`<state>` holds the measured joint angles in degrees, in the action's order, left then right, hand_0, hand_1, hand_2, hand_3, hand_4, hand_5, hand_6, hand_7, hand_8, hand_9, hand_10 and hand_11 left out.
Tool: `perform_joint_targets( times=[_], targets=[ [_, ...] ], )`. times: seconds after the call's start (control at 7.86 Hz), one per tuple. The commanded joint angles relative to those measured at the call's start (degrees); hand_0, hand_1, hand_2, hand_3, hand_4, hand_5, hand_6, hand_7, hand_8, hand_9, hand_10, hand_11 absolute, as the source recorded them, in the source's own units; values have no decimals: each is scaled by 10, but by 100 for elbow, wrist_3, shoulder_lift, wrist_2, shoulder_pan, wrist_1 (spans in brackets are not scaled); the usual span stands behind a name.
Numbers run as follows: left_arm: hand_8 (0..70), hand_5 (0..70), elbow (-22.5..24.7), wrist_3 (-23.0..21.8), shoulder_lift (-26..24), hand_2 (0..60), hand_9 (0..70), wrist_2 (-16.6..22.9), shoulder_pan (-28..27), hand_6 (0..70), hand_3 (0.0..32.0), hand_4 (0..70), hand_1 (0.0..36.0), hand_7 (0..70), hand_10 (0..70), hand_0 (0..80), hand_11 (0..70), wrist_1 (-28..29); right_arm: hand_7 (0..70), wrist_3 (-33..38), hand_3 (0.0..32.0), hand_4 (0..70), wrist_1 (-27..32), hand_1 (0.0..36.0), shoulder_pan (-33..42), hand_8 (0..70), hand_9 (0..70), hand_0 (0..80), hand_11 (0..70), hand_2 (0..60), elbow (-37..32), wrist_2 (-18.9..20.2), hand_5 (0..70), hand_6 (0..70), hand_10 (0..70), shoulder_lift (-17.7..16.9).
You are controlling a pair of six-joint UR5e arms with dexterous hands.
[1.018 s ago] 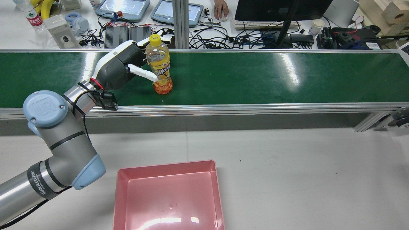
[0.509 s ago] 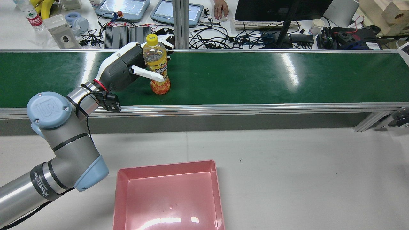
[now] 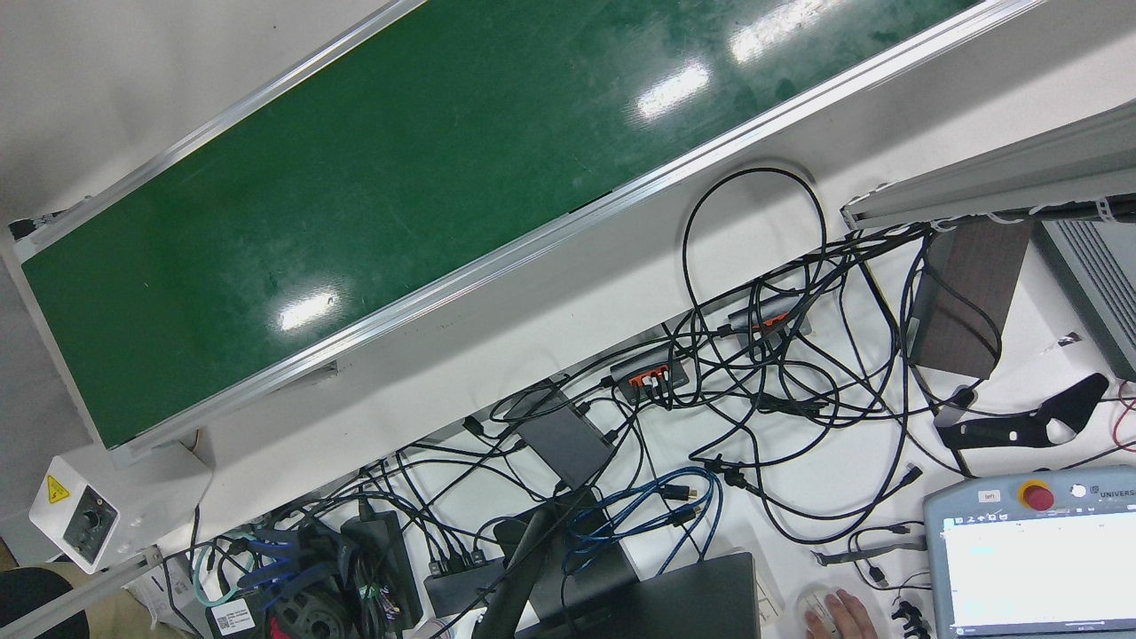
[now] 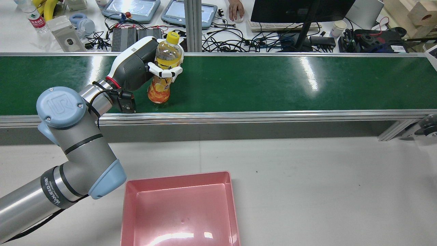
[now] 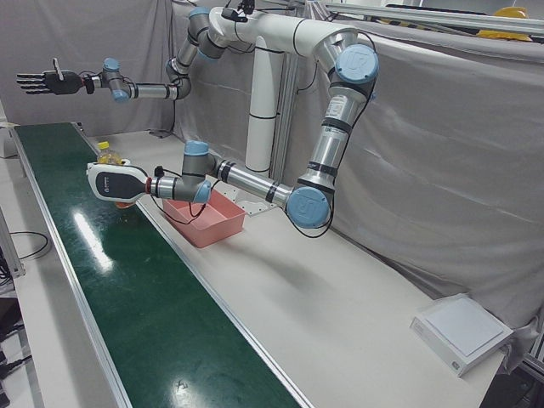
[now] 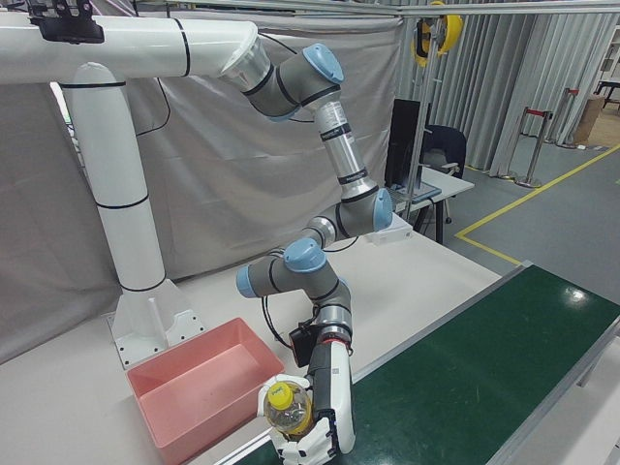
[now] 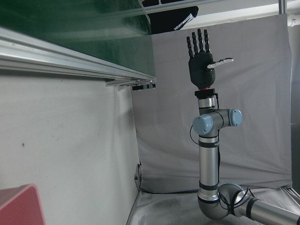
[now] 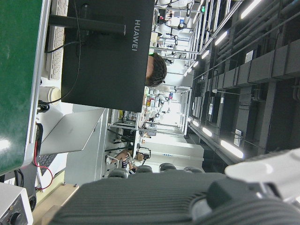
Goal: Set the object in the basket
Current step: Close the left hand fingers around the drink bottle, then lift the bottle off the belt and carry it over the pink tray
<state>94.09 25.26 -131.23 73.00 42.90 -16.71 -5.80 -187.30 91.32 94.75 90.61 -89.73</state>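
My left hand's white fingers (image 4: 163,71) are clamped round the upper body of the bottle (image 4: 163,68), just below its shoulder; the left hand (image 4: 136,66) comes in from the bottle's left in the rear view. The bottle's long axis is tilted: yellow cap up and toward the far rail, orange base down and nearer me. Its base sits low over the green belt (image 4: 273,82); I cannot tell whether it touches. In the right-front view the cap faces the camera and my fingers (image 6: 291,441) hide most of the body.

The belt to the right of the bottle is bare along its whole length. The near rail (image 4: 239,116) lies between the bottle and the pink basket (image 4: 136,184), which is on the table well apart from the bottle, its near edge cut off.

My right hand (image 5: 41,82) hangs high beyond the belt's end, fingers straight and spread, holding nothing.
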Motion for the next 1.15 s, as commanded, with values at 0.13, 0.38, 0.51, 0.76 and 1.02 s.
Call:
perform_joint_targets(
  times=[0.13,0.38,0.51,0.76,1.02],
  targets=[
    [700,700,126,-22,36,600,700,-6,-19,652,0,672,359,700,700,502,700,-43,0,0,0,0,0,0,0,0,0,0,0,0,0,0,0,0,0,0],
    [700,700,511,-4,141,600,700,21,-36,623,0,637,358,700,700,492,700,-113,0,0,0,0,0,0,0,0,0,0,0,0,0,0,0,0,0,0],
    [700,700,931,-4,385,600,700,30,-54,606,0,614,359,700,700,492,700,-261,0,0,0,0,0,0,0,0,0,0,0,0,0,0,0,0,0,0],
    [700,700,2089,40,1174,600,700,-5,-350,583,0,589,360,700,700,504,700,-630,0,0,0,0,0,0,0,0,0,0,0,0,0,0,0,0,0,0],
    [700,700,2342,75,1433,600,700,-23,-772,570,0,567,360,700,700,520,700,-710,0,0,0,0,0,0,0,0,0,0,0,0,0,0,0,0,0,0]
  ],
)
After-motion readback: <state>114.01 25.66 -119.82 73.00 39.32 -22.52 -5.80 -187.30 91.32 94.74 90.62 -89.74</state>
